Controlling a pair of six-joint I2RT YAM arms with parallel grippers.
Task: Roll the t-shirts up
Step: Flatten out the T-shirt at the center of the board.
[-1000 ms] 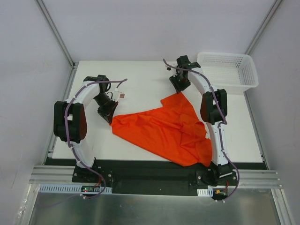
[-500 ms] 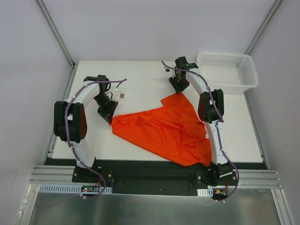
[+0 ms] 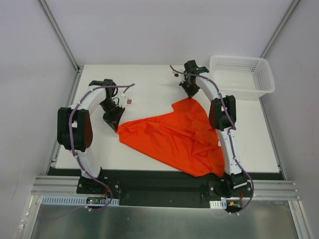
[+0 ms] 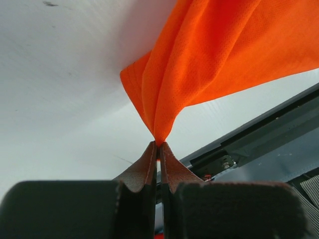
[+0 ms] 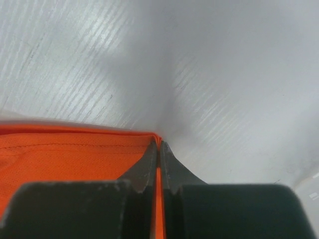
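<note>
Left tool (image 4: 159,147) is pinched fully closed on a bunched corner of the t-shirt (image 3: 174,142), at the shirt's 9 o'clock. Right tool (image 5: 159,144) is clamped tight too, gripping a hemmed corner at 12 o'clock, low over the bench (image 3: 149,82), maybe touching it, hard to tell. The shirt lies spread and wrinkled mid-bench. White basket (image 3: 242,74) sits at 2 o'clock, apart from the cloth.

Orange-red t-shirt (image 3: 174,137), plain, spread rumpled on table (two corners pinched)
</note>
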